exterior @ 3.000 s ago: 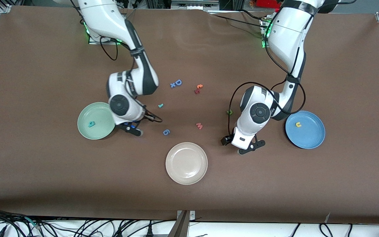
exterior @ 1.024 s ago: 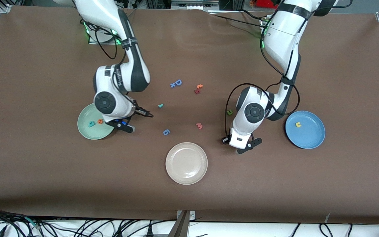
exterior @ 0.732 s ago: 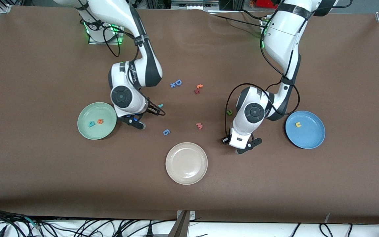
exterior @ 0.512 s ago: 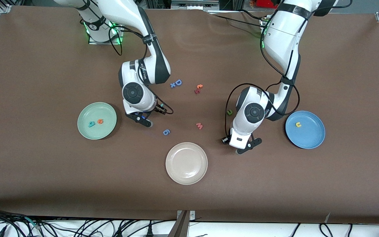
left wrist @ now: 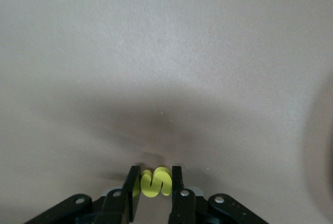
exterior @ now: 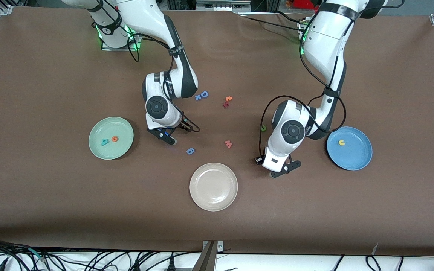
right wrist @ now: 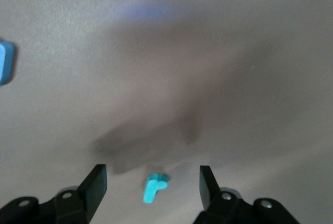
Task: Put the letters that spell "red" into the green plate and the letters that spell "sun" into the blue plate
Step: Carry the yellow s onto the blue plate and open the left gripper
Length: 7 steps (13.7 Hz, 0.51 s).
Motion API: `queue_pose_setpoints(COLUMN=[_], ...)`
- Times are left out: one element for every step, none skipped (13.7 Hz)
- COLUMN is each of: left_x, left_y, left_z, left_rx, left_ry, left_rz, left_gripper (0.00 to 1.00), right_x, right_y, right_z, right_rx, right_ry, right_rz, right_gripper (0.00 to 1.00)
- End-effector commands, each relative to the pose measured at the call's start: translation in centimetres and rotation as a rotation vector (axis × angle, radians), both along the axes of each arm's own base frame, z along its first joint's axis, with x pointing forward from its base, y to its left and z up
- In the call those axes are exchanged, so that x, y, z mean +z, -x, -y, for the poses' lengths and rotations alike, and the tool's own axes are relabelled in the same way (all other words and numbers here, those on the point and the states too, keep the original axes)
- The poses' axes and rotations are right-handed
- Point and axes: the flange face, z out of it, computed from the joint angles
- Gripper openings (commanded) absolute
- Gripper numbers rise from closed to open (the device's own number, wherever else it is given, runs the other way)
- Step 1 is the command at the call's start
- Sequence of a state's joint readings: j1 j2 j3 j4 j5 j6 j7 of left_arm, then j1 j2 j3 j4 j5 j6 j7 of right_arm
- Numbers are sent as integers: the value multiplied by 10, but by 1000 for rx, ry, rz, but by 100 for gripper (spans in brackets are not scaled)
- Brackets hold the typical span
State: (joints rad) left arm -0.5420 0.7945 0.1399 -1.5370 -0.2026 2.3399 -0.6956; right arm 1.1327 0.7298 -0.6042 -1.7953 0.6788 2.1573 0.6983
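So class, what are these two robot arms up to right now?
They are sorting toy letters onto plates. The green plate already holds the teal "d" and orange "e"; the blue plate holds the yellow "u". The left end effector is shut on the yellow "s", low over the table beside the blue plate. The right end effector hangs open over the teal "r". The olive "n" lies on the table, not yet moved.

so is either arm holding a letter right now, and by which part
The left gripper is shut on the yellow s, pinched across its two sides. The right gripper is open over the teal r, holding nothing.
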Motion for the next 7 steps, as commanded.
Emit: queue_pose_setpoints(left_x=[16,24,32,45,54,63,67], left_y=[-7,-7,-10,-11,-10,-8,-8], left_z=[-10,-11,-22,-31,-34,-38,-50], left_rx=[-122,-152,-165,-203,-246,-276,-302], left_ry=[-107,-131,-133,-124,-121,-119,-114], left_rz=[-12,-24,-40,-51,-66,-80,-87], left_gripper=[19,19,19,19,19,19,19], right_x=[-2,-4,-7,-9,-11,-11,-12], right_y=[9,10,12,14,15,14,16], right_z=[-7,-5,-2,-2,0,0,1], right_rx=[-20,-23,-26,-24,-27,-28,-31], right_ry=[-31,-26,-21,-18,-16,-16,-15], right_rz=[3,-2,-9,-12,-14,-9,-10], right_gripper=[79,78,78,78,77,75,73])
